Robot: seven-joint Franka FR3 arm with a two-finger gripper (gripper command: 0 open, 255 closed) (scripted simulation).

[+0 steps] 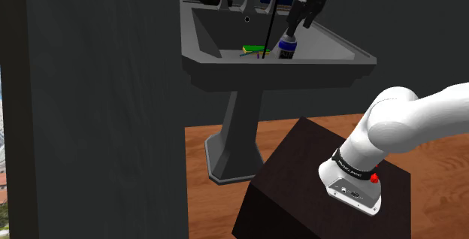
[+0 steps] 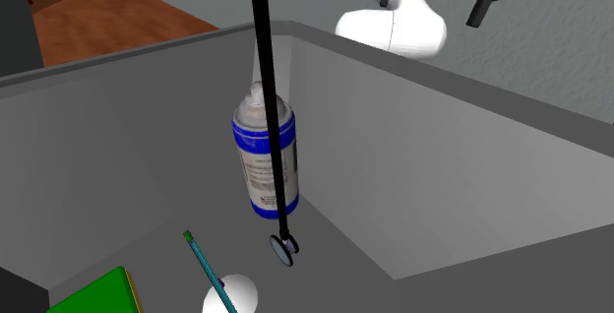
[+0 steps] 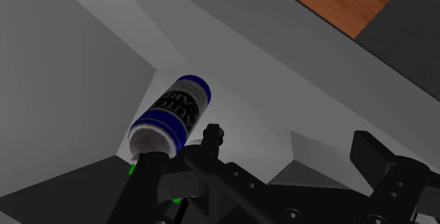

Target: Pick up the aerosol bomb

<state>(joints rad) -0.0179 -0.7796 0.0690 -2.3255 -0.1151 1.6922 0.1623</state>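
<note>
One aerosol can [image 2: 264,156] near basin wall [image 2: 403,154]

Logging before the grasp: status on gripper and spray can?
Gripper open, over the sink, nothing clasped. Blue-and-white spray can standing slightly tilted in the basin, by its wall. Thin black rod close beside the can.

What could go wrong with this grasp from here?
The aerosol can leans tilted against the sink wall. In the wrist view it lies by one finger of the open gripper, not centred, so closing could tip it. The thin black rod close to the can could snag a finger.
</note>
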